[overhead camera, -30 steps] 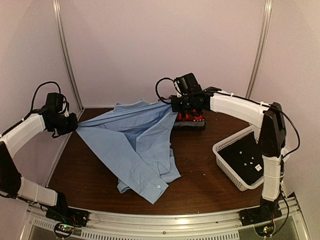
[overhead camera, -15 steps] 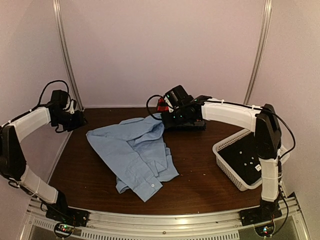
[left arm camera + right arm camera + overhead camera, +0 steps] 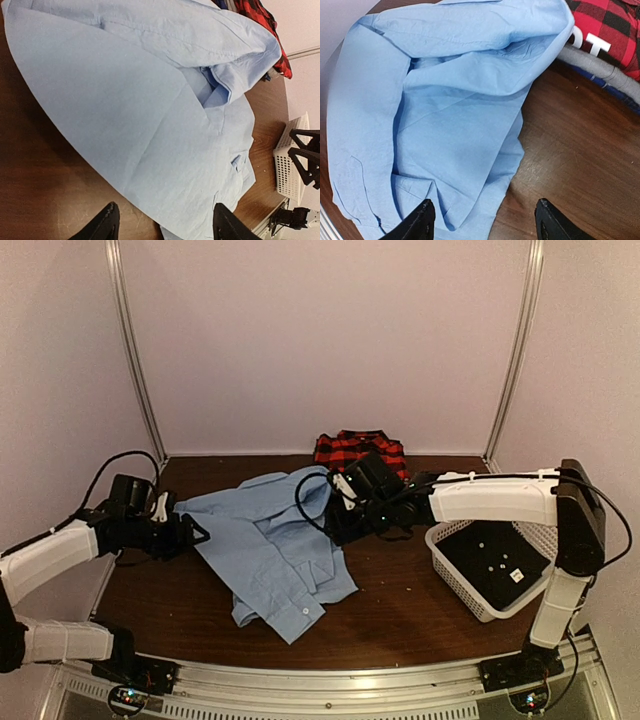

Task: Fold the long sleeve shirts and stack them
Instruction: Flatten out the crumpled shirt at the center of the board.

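The light blue shirt [image 3: 272,540] lies spread but rumpled in the middle of the surface [image 3: 400,605], its sleeve and cuff bunched toward 6 o'clock. We judge it not yet flat enough to fold. The plaid shirt [image 3: 360,447] sits folded on a stack at 12 o'clock and the basket [image 3: 448,540] at 3 o'clock. Our left fingers [image 3: 107,222] at the shirt's 9 o'clock and our right fingers [image 3: 422,222] at its 2 o'clock gape wide and hold nothing, seemingly placed to take opposite edges.

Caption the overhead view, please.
Left gripper and right gripper, both open, flank a rumpled blue shirt; plaid shirt behind.
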`<state>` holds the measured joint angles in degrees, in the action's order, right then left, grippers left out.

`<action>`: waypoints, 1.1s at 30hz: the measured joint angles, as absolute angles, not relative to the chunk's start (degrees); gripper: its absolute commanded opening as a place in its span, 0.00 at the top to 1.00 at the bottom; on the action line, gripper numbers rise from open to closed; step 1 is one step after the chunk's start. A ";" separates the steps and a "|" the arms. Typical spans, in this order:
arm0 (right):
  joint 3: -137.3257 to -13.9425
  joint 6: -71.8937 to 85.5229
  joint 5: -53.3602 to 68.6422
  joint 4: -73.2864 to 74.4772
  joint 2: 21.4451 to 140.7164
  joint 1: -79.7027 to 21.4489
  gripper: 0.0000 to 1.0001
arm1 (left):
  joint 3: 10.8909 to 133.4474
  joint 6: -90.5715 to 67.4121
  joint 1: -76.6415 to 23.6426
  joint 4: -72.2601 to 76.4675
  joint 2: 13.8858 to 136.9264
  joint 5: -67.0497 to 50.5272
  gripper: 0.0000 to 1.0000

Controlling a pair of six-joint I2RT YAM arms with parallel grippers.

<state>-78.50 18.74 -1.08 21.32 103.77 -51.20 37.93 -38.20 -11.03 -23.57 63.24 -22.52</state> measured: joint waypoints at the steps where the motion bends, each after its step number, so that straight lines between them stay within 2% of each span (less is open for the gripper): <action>1: -77.17 19.33 -0.38 20.71 103.39 -51.59 0.31 | 36.14 -39.92 -12.08 -23.07 61.41 -22.81 0.35; 6: -72.55 21.32 2.46 18.26 102.85 -53.39 0.31 | 27.62 -47.48 -17.23 -20.01 55.20 -23.44 0.35; 12: -69.71 23.83 4.43 14.92 102.87 -54.89 0.31 | 21.96 -54.63 -23.42 -15.64 54.43 -23.46 0.36; 23: -65.82 28.82 8.16 10.33 104.25 -55.27 0.37 | 20.91 -61.30 -31.79 -4.69 63.81 -23.33 0.47; 28: -64.42 31.00 10.63 7.88 105.89 -55.66 0.41 | 21.28 -62.39 -33.19 -1.72 67.07 -23.27 0.63; 33: -64.23 32.80 12.64 5.28 108.64 -56.25 0.46 | 21.78 -62.74 -33.39 -0.36 68.16 -23.22 0.85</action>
